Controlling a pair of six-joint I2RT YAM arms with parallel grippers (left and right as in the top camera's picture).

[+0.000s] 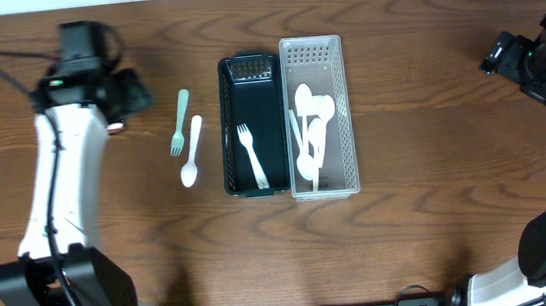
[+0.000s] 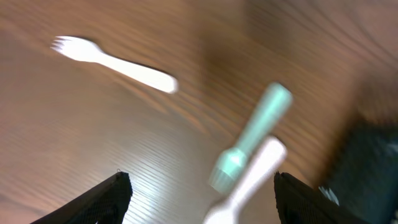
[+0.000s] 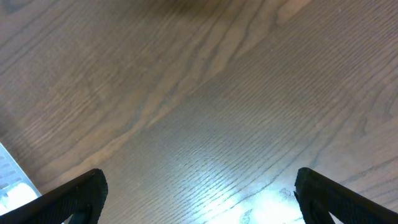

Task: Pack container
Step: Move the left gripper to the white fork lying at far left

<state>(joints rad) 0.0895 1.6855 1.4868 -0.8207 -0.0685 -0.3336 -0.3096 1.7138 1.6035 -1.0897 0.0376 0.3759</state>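
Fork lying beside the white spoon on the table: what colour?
The fork is mint green; overhead view.

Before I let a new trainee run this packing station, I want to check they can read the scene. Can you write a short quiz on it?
1. Which container holds the white fork? A) the black bin B) the white bin C) neither
2. True or false: the green fork is already packed in a bin.
3. Fill in: the white bin holds several white ____.

Key:
1. A.
2. False. It lies on the table, left of the black bin, next to a white spoon.
3. spoons.
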